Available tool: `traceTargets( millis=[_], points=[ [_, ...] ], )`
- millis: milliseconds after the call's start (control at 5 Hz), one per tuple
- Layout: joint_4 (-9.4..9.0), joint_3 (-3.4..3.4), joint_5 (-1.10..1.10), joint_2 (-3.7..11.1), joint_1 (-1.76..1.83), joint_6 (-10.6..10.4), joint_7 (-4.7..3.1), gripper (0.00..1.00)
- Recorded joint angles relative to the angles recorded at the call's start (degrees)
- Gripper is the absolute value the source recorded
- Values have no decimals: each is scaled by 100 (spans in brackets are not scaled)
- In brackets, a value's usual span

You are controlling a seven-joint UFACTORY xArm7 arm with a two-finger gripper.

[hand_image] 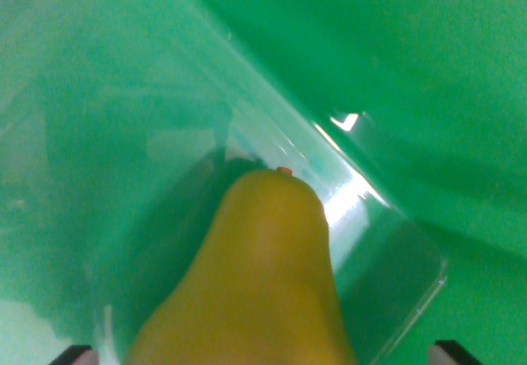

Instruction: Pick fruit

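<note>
Green worktop (428, 68) fills the frame, with a clear plastic container (362, 208) lying across it. Smooth yellow-olive pear (255, 283) sits bottom centre, narrow end up, between the hand's (268, 355) dark fingertips (457, 353); can't tell if they're gripping it.

Smooth matt pear (255, 283), glossy clear plastic container (362, 208)
</note>
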Motion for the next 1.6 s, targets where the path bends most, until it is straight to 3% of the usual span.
traceTargets(
  millis=[200,1600],
  points=[
    [0,0,0,0,0,0,0,100],
    [39,1,3,-33,2,72,-10,100]
  ],
)
